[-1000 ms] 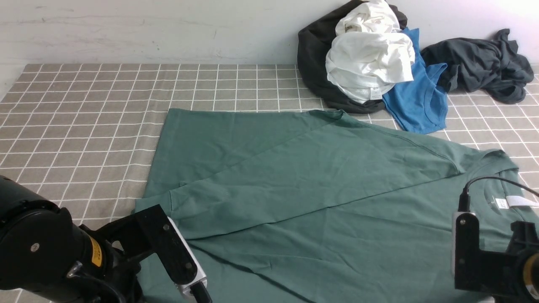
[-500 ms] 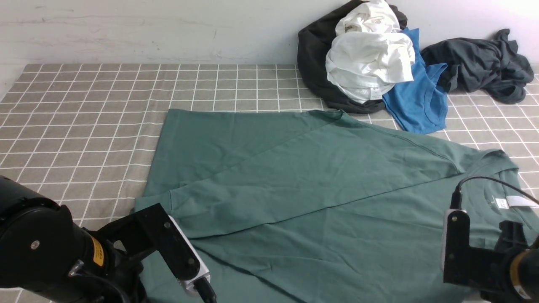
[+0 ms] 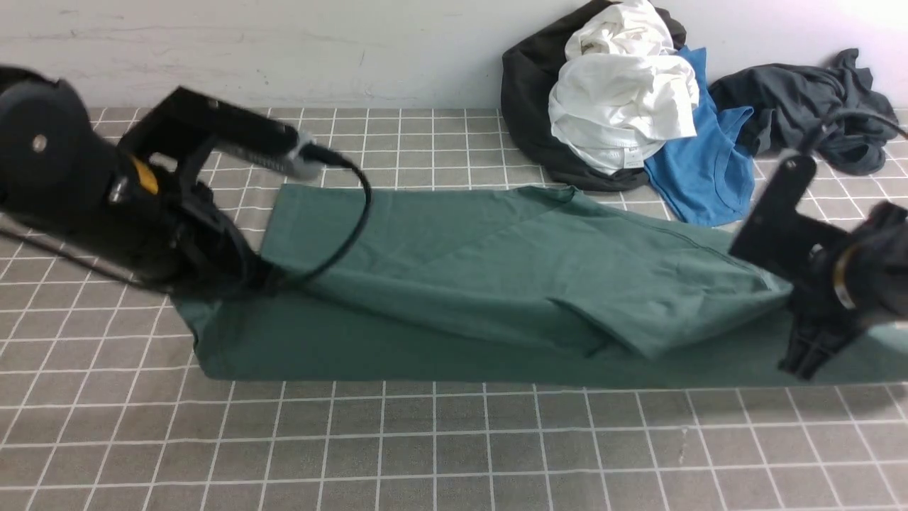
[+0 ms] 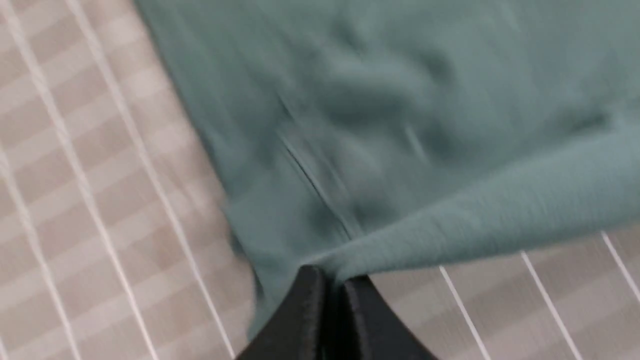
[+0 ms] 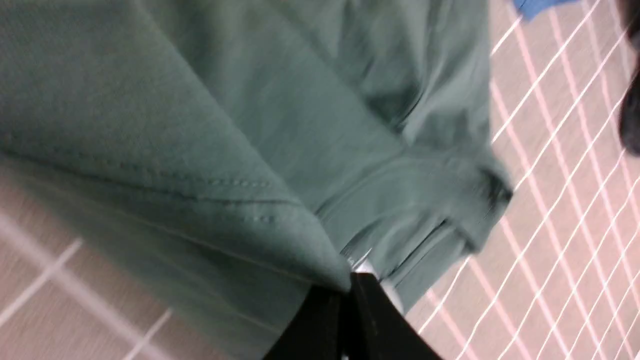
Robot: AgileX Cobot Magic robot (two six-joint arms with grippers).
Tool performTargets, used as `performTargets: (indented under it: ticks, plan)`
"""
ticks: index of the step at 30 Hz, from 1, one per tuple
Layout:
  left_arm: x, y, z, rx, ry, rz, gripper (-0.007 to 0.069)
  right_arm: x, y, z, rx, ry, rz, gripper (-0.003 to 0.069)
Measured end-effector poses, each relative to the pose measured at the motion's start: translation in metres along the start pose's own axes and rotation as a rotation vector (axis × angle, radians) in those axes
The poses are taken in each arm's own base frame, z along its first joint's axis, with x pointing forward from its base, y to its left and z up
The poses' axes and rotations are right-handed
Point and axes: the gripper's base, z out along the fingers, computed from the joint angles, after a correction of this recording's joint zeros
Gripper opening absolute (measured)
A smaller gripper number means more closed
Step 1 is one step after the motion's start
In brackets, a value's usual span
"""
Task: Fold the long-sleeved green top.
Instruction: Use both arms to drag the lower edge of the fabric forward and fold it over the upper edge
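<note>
One green long-sleeved top (image 3: 454, 284) lay folded across mid-frame on the desk (image 3: 454, 454). The left jaws and right jaws each pinched one end of it. Four other garments (image 3: 624, 106) sat heaped upper right.

The dark green cotton long-sleeved top (image 3: 454, 284) lies across the grey checked tablecloth (image 3: 425, 440). Behind its right end, a crumpled white garment (image 3: 624, 99) lies on a black garment (image 3: 525, 92), a bright blue top (image 3: 702, 177) at their right.

The green long-sleeved top (image 3: 454, 284) is matt, finely knit, soft-looking cloth.
</note>
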Motion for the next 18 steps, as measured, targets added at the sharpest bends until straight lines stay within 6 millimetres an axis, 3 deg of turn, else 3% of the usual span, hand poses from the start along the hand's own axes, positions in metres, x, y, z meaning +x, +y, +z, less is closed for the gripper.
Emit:
performTargets:
  ticks: [3, 5, 7, 9, 10, 13, 18]
  plan:
    - [-0.040, 0.022, 0.030, -0.039, -0.048, -0.037, 0.0005, -0.031, -0.029, 0.025, 0.046, -0.040, 0.013, -0.0003]
    - [-0.051, 0.029, 0.041, -0.048, -0.056, -0.044, 0.0005, -0.039, -0.037, 0.038, 0.055, -0.037, 0.014, -0.0003]
    - [-0.078, 0.045, 0.079, -0.071, -0.062, -0.050, 0.0005, -0.061, -0.062, 0.064, 0.100, -0.058, 0.040, -0.0003]
    - [-0.091, 0.053, 0.101, -0.088, -0.070, -0.044, 0.0005, -0.071, -0.069, 0.084, 0.106, -0.056, 0.049, -0.0003]
    - [-0.092, 0.053, 0.103, -0.087, -0.072, -0.045, 0.0005, -0.072, -0.071, 0.083, 0.113, -0.060, 0.053, -0.0003]
    - [-0.110, 0.063, 0.143, -0.114, -0.085, -0.029, 0.0006, -0.083, -0.072, 0.113, 0.077, -0.059, 0.138, 0.0002]
    - [-0.115, 0.068, 0.180, -0.122, -0.069, -0.018, 0.0064, -0.086, -0.065, 0.131, 0.005, -0.056, 0.283, 0.0077]
